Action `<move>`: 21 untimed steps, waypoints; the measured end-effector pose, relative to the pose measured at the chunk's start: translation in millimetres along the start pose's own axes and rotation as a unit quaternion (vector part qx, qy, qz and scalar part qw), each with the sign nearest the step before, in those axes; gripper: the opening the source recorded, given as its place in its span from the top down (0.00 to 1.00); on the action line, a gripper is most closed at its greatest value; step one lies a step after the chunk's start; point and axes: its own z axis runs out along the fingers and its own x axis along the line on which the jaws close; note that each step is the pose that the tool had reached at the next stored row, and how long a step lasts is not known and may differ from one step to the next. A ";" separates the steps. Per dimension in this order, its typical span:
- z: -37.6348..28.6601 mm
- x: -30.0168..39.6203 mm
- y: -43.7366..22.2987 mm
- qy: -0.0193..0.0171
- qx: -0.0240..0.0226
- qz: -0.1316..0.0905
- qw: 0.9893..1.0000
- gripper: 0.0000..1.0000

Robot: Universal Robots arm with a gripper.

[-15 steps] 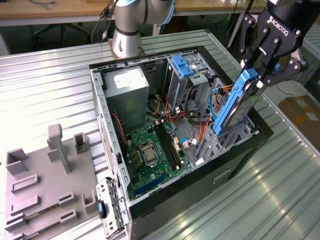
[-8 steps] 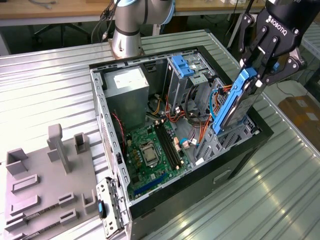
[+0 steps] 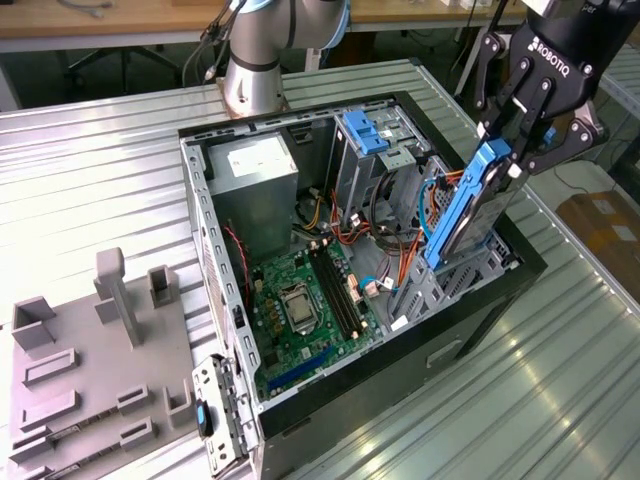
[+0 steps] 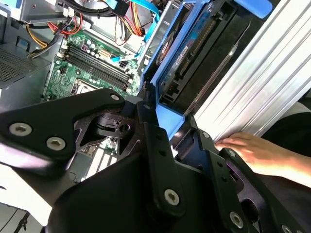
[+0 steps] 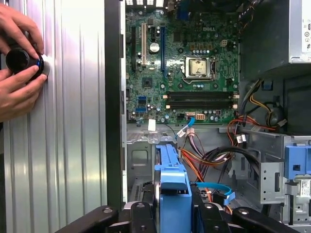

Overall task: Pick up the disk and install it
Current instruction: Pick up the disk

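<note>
Clamped disk (image 3: 462,215) in shut pincer (image 3: 515,145), hung tilted just below it, lower end inside open case (image 3: 205,215). Pickup done; looked not yet seated in bay.

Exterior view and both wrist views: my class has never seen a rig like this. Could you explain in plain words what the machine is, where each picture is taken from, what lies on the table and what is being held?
The machine is a robot arm standing on a ribbed metal table. The exterior view comes from a camera off the arm. Both wrist views come from cameras riding on the arm near its gripper. On the table lies an opened computer case with its green motherboard exposed, and beside it a grey fixture plate. The jaws are shut on the disk, a drive in blue rails, held on edge over the case's drive bay at the exterior view's right. A person's hands rest on the table around a black knob.
</note>
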 end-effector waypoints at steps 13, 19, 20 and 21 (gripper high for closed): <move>1.0 0.0 -0.1 0.000 -0.019 0.000 1.000 0.63; 1.1 0.0 -0.9 0.000 -0.021 0.000 1.000 0.63; 1.2 0.0 -1.0 0.000 -0.023 0.000 1.000 0.63; 1.2 -0.1 -1.4 0.000 -0.026 0.000 1.000 0.63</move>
